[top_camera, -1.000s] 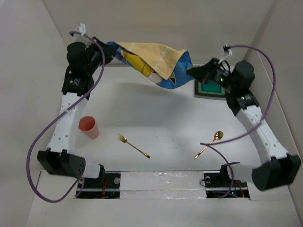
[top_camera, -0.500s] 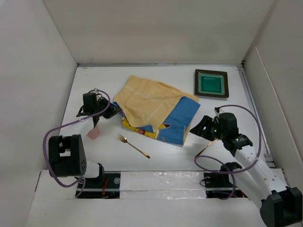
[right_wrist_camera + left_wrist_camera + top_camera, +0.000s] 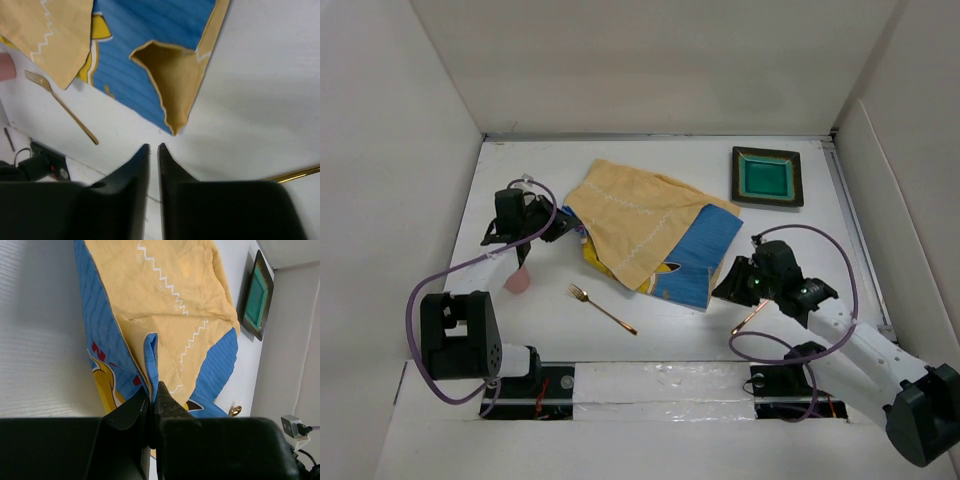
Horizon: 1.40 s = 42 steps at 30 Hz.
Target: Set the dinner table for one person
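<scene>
The blue cartoon placemat (image 3: 650, 232) lies crumpled on the white dinner table (image 3: 535, 170), much of its yellow backing turned up. My left gripper (image 3: 565, 231) is shut on a fold of its left edge; in the left wrist view the cloth (image 3: 175, 315) runs between the fingertips (image 3: 152, 390). My right gripper (image 3: 725, 285) hangs just off the mat's near right corner. In the right wrist view its jaws (image 3: 154, 146) stand a narrow gap apart with nothing between them, and the folded corner (image 3: 172, 85) lies free beyond them.
A green square plate (image 3: 767, 177) sits at the back right. A gold fork (image 3: 602, 308) lies near the front. A gold spoon (image 3: 750, 318) lies partly under my right arm. A pink cup (image 3: 518, 280) lies by my left arm. White walls surround the table.
Both arms brought the placemat down from the air onto the table. The right gripper has let go of its corner and moved back in towards it. The left gripper still holds its edge.
</scene>
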Available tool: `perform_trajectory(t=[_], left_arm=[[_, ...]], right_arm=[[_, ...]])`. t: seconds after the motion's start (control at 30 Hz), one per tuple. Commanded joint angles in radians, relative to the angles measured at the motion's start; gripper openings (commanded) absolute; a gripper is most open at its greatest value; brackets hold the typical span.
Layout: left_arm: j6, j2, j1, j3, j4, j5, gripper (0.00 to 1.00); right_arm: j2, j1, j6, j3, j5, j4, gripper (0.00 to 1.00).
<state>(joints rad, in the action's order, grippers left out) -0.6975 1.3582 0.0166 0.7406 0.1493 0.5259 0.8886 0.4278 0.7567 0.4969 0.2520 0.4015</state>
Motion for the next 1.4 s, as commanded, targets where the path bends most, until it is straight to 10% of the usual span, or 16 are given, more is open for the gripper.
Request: perform_trajectory(t=[0.0, 0.1, 0.23, 1.37], left_arm=[[0.039, -0.059, -0.001, 0.026, -0.002, 0.026, 0.00], [0.062, -0.074, -0.001, 0.023, -0.031, 0.019, 0.00], [0.098, -0.079, -0.001, 0.045, -0.079, 0.008, 0.00], [0.135, -0.107, 0.008, 0.065, -0.131, 0.014, 0.00]], right_arm=[[-0.005, 0.069, 0.070, -0.018, -0.030, -0.033, 0.41], [0.077, 0.140, 0.095, 0.008, -0.023, -0.118, 0.61], [0.231, 0.161, 0.063, 0.106, -0.118, -0.141, 0.64], [0.323, 0.218, 0.196, 0.058, -0.226, -0.139, 0.37]])
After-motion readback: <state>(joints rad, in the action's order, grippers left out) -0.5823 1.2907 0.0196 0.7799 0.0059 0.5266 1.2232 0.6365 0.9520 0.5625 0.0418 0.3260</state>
